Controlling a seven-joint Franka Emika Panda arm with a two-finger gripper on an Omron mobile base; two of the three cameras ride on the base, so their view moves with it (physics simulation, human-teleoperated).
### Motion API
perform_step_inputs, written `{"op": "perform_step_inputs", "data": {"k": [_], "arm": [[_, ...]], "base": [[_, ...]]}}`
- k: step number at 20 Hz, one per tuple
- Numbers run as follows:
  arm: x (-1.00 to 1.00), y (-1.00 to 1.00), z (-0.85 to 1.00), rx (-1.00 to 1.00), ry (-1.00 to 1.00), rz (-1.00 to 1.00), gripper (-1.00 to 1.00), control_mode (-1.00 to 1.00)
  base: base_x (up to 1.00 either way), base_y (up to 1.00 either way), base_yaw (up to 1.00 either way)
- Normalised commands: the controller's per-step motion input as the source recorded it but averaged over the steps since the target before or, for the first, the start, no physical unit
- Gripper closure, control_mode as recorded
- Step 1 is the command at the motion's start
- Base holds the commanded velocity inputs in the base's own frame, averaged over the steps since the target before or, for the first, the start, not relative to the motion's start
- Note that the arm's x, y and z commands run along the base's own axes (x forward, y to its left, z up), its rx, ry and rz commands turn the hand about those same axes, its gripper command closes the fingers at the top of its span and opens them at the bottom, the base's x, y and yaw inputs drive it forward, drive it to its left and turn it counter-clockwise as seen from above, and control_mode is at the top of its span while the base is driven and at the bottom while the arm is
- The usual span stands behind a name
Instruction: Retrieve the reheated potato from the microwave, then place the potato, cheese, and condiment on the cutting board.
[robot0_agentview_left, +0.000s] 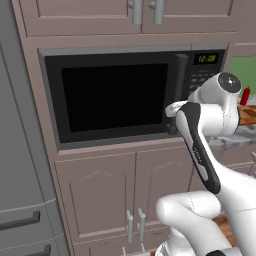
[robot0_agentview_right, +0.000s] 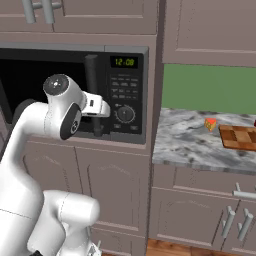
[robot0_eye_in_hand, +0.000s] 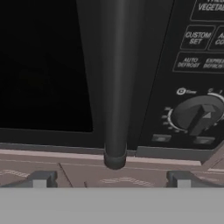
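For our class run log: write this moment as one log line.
phase: approaching door handle | microwave: shut | end effector: open, astride handle | cheese: on counter by cutting board

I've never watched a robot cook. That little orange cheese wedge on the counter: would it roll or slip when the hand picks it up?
The cheese probably won't roll: it looks like a flat-sided wedge resting on the marble counter. Being small, it's likely light. Its sloped sides might slip between the fingers, so a squeeze across parallel faces seems safer.

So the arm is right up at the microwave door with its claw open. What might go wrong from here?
1. The open gripper sits near the lower end of the microwave's vertical door handle; closing there, it might slip off the end.
2. The dial lies close beside the handle, so a sideways drift could bump it.
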Motion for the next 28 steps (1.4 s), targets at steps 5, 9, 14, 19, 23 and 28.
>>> {"op": "perform_step_inputs", "data": {"k": [5,9,14,19,23,28], "arm": [[0.29,0.01,0.01,0.00,0.00,0.00,-1.00,-1.00],[0.39,0.00,0.00,0.00,0.01,0.01,-1.00,-1.00],[0.47,0.00,0.00,0.00,0.00,0.00,-1.00,-1.00],[0.41,0.00,-0.06,0.03,0.00,0.00,-1.00,-1.00],[0.42,0.03,-0.19,0.07,0.00,0.00,-1.00,-1.00],[0.43,0.15,-0.30,0.08,-0.11,0.00,1.00,-1.00]], "base": [[0.00,0.00,0.00],[0.00,0.00,0.00],[0.00,0.00,0.00],[0.00,0.00,0.00],[0.00,0.00,0.00],[0.00,0.00,0.00]]}}
